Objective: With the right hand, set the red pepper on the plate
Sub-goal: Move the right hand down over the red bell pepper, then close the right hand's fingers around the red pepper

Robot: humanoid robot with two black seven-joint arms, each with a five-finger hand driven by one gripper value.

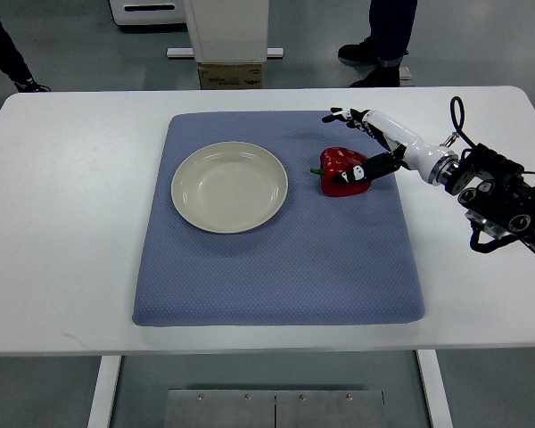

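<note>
A red pepper (341,169) with a green stem lies on the blue mat (276,276), just right of an empty cream plate (184,166). My right hand (346,143) reaches in from the right edge and sits at the pepper's right side. Its thumb (367,168) rests against the pepper, while the other fingers (343,115) stretch out above and behind it, apart from it. The hand is open and the pepper sits on the mat. The left arm does not show.
The mat lies in the middle of a white table (62,223). Beyond the table's far edge stand a cardboard box (230,76) under a white post, and a person's shoes (373,61); another person's foot (22,82) is at the far left.
</note>
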